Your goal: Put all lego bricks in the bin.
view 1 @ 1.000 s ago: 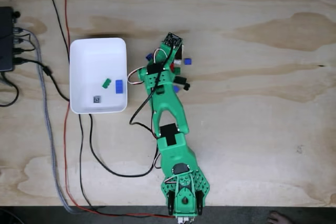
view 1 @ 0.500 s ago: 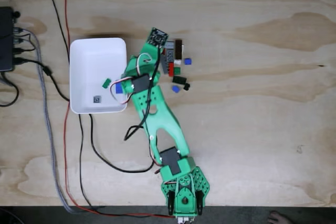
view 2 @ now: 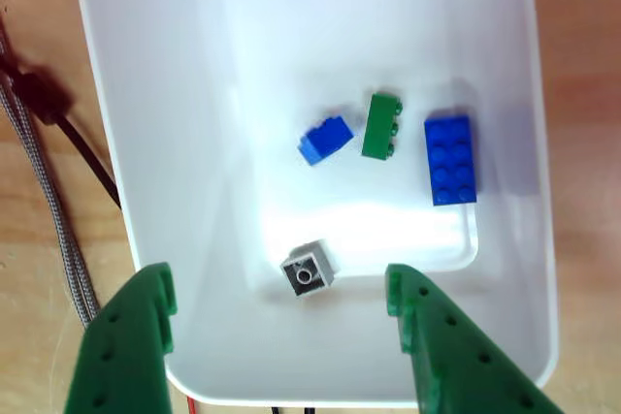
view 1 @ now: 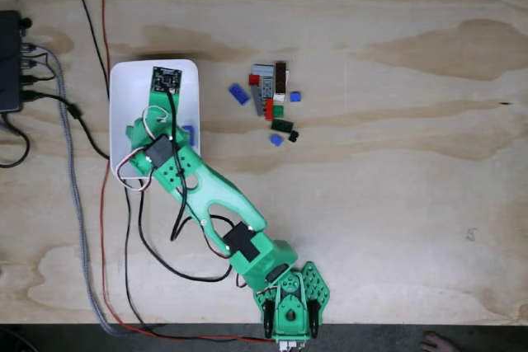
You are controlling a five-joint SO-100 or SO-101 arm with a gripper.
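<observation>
Four small lego bricks lie on the floor of the white bin [view 2: 126, 143] at frame centre in the other view: a grey single-stud cube [view 2: 308, 270], a tilted blue piece [view 2: 325, 140], a narrow green brick [view 2: 381, 125] and a flat blue eight-stud brick [view 2: 450, 159]. Spread wide and empty, the green gripper [view 2: 277, 302] hangs over the bin's lower edge.

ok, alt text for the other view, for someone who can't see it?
Close look down into the white bin holding four lego bricks: a small blue one, a green one, a larger blue one and a grey one. The green gripper hangs open above.
</observation>
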